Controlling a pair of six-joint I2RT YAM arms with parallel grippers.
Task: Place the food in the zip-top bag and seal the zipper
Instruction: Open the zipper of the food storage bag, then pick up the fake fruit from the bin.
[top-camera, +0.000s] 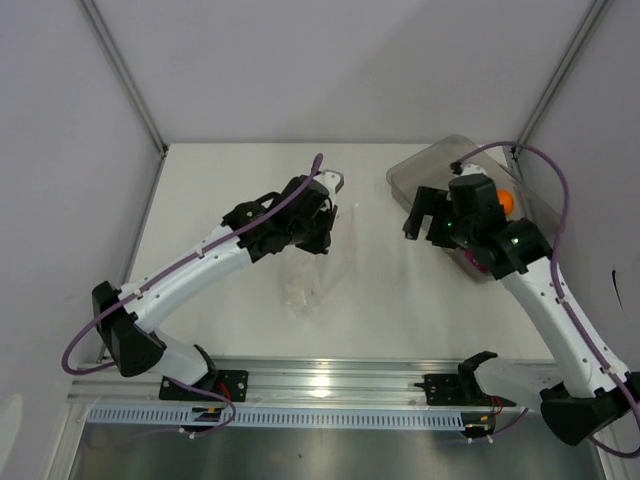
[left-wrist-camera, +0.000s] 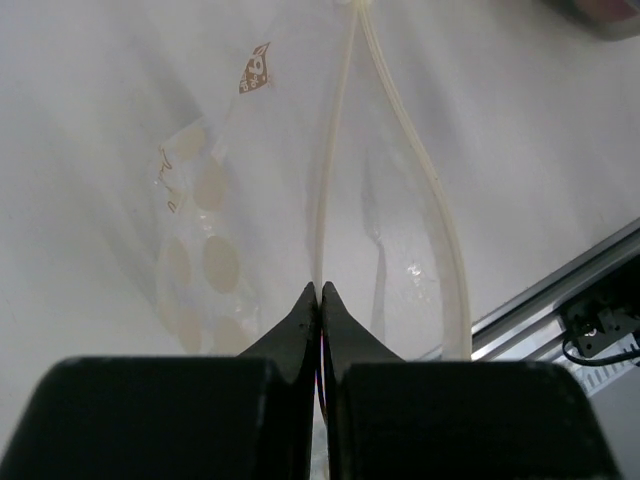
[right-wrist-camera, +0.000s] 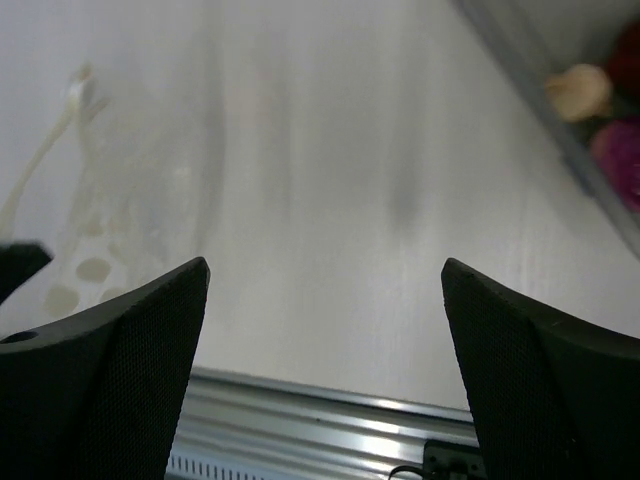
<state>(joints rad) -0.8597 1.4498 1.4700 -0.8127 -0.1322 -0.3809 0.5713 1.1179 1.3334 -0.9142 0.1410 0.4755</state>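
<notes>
The left gripper (left-wrist-camera: 320, 292) is clamped on one strip of the zipper (left-wrist-camera: 335, 150). The other strip curves away, so the mouth of the bag (top-camera: 303, 283) stands open. The bag hangs over the table (top-camera: 220, 180), left of the bin (top-camera: 430, 165) and well apart from it. The right gripper (right-wrist-camera: 324, 265) hangs just beside the bin, on its left, with fingers wide apart and nothing between them. In the bin are an orange ball (top-camera: 506, 201) and a purple ball (right-wrist-camera: 620, 150).

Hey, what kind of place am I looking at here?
Probably a robotics lab test cell, not a kitchen: a left arm and right arm bolted to an aluminium rail at the edge of a white table, white panels walling it in, a clear bin and zip-top bag in view.
</notes>
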